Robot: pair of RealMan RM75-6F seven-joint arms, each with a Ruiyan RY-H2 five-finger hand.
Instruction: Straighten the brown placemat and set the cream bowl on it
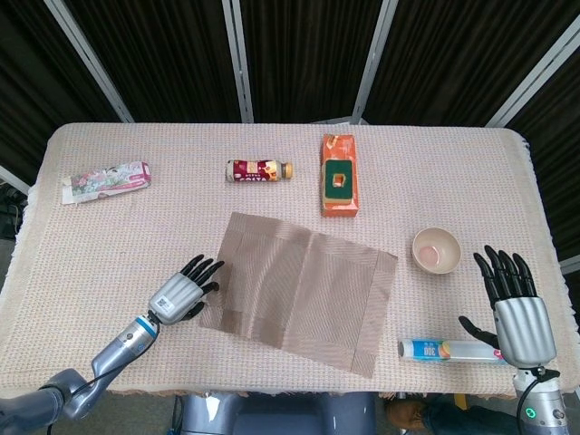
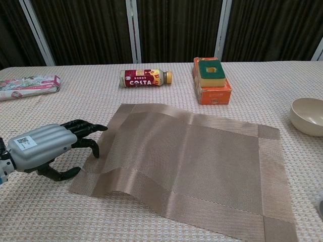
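The whole surface [image 1: 453, 172] is seen from high above in the head view, looking steeply down. A lower, nearer, forward-facing look is given by the chest view. The placemat [image 1: 299, 288] [image 2: 197, 161] is shared.

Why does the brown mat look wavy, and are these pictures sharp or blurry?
Chest view: sharp; the brown placemat is buckled beside the left hand, with soft shading along its folds. Head view: also sharp, evenly lit, no glare; the cream bowl casts only a faint shadow, and the table edges bow slightly.
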